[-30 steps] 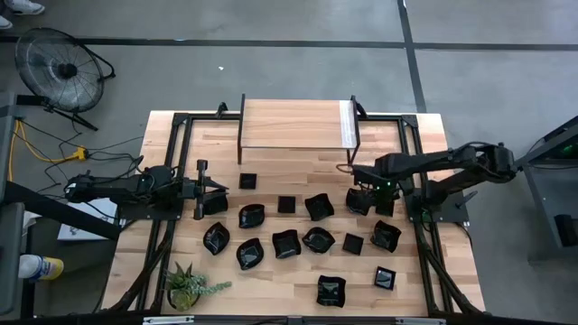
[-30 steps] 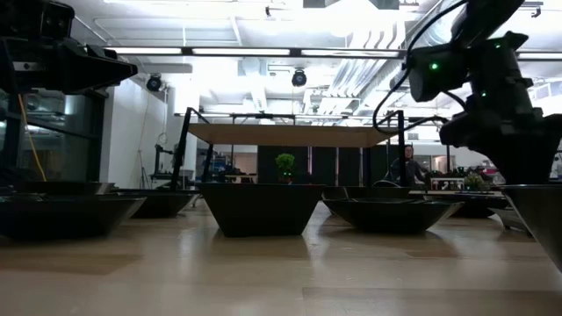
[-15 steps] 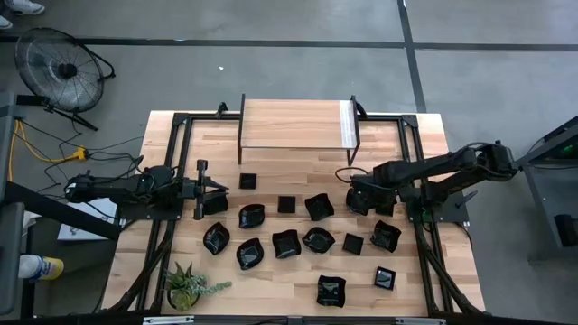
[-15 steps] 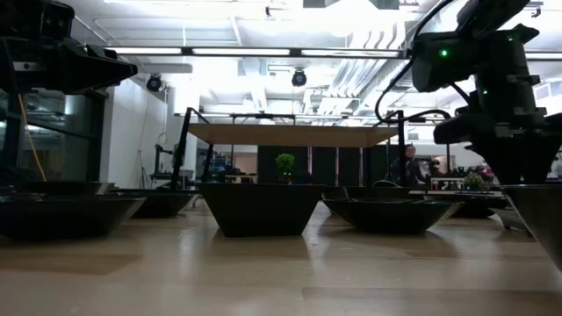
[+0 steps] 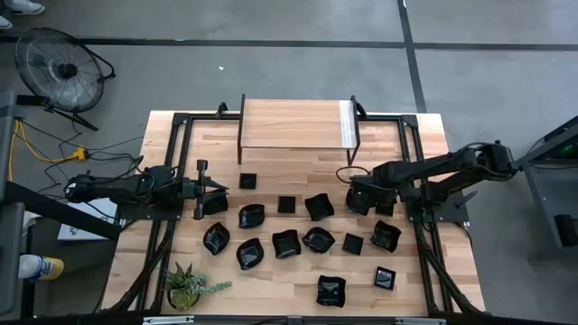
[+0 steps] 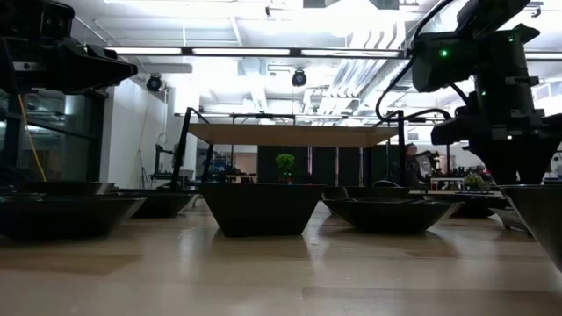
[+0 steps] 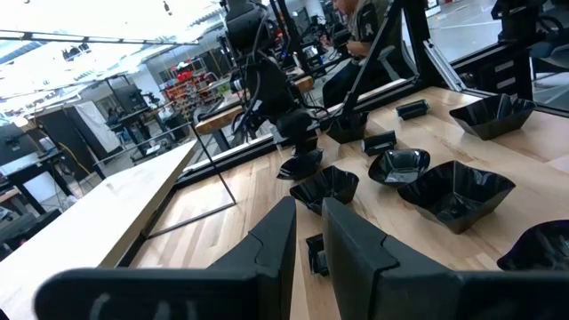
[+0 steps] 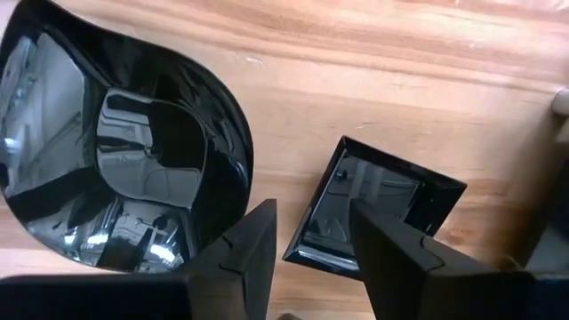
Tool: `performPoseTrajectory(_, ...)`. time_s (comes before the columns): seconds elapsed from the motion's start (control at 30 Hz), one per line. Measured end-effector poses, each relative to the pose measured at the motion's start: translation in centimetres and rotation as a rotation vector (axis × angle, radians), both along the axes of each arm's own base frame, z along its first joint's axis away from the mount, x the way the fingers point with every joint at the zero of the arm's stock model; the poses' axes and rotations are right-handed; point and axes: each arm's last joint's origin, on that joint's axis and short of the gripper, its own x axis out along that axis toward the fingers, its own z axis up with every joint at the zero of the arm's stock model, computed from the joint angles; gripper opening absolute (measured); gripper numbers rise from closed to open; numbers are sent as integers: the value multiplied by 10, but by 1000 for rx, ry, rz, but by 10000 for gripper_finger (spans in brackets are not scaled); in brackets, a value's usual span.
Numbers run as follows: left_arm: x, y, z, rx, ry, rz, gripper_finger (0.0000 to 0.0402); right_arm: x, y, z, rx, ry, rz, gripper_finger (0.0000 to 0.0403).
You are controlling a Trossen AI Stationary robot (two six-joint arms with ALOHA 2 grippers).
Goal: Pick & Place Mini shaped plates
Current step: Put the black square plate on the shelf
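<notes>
Black square plate (image 8: pixel 378 212) lies under the parted right gripper (image 8: pixel 309 233), poised to descend and pinch its rim; left gripper (image 7: pixel 307 233), nearly closed and empty, waits.

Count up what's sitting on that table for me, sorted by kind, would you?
Small square black plates: 5
Larger shaped black dishes: 10
Potted plant: 1
Raised wooden shelf: 1
Total: 17
</notes>
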Motion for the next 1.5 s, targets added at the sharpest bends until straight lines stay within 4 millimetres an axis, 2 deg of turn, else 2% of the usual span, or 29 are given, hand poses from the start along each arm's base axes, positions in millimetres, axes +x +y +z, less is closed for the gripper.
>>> performPoseTrajectory(0.83, 0, 0, 0, 0, 0, 0, 56, -1, 10, -1, -37, 22, -12, 138)
performPoseTrajectory(1.13, 0, 0, 0, 0, 0, 0, 56, 3, 11, -13, -13, 85, -2, 138)
performPoseTrajectory(1.5, 0, 0, 0, 0, 0, 0, 56, 4, 10, -14, -27, 81, 0, 134)
